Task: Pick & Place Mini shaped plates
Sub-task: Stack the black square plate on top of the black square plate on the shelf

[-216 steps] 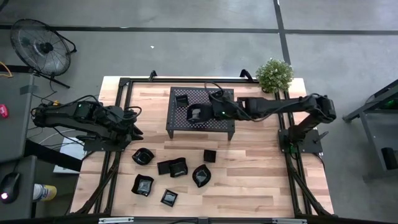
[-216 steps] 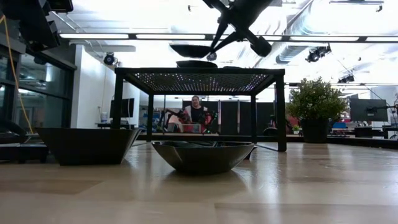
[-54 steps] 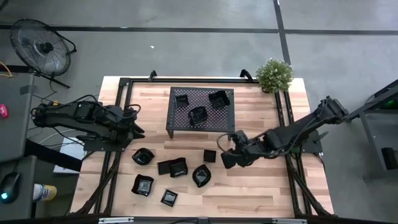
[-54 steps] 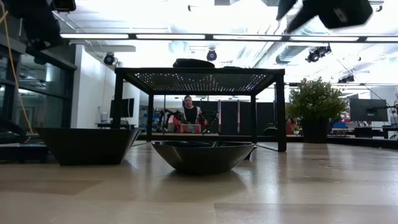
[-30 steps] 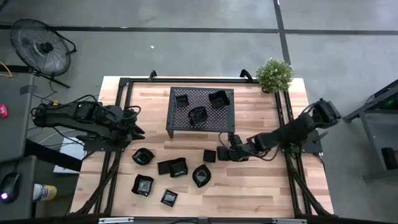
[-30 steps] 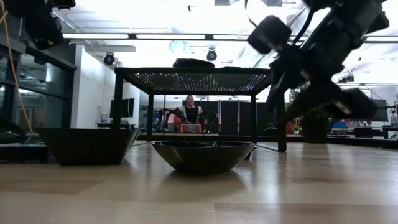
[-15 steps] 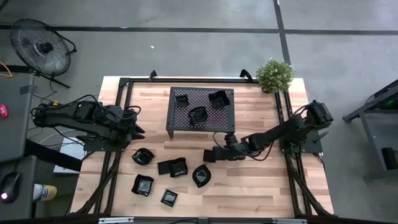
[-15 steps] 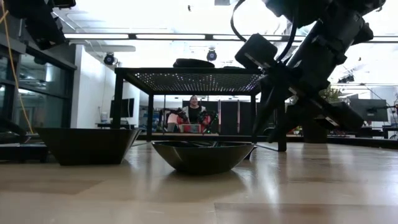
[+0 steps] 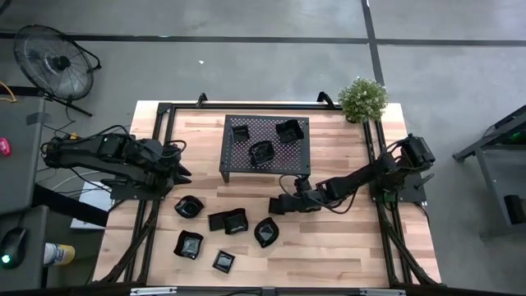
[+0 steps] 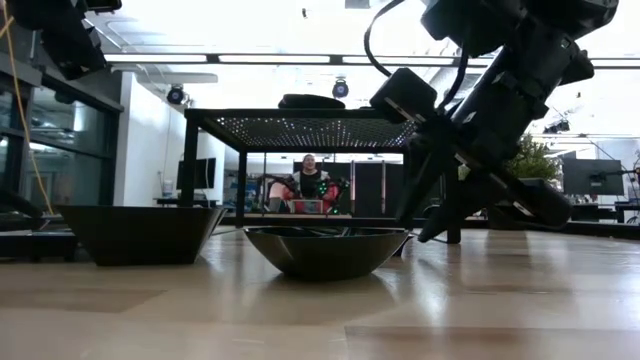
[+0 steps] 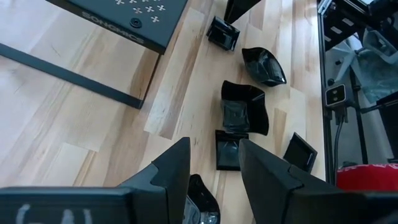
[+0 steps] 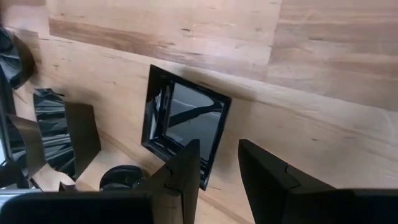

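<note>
The right gripper [image 9: 279, 205] is lowered to the wooden bench [image 9: 345, 247] just in front of the black perforated mesh rack [image 9: 265, 148]. Its fingers stand apart and empty, poised at a small glossy black square plate [image 12: 185, 128]. In the right wrist view one rim of this plate lies at the gap between the fingertips, an alignment suited to pinching a thin wall. Three mini plates [image 9: 261, 152] already rest on the rack top, which appears to be the destination. The remaining glossy black mini plates [image 9: 233, 222], square and leaf-shaped, lie scattered on the near left part of the bench, two of them touching. The left gripper [image 9: 182, 169] waits at the left edge of the bench, to the left of the rack, fingers partly apart and holding nothing. A potted green plant [image 9: 362, 99] stands at the far right corner, clear of the working area.
</note>
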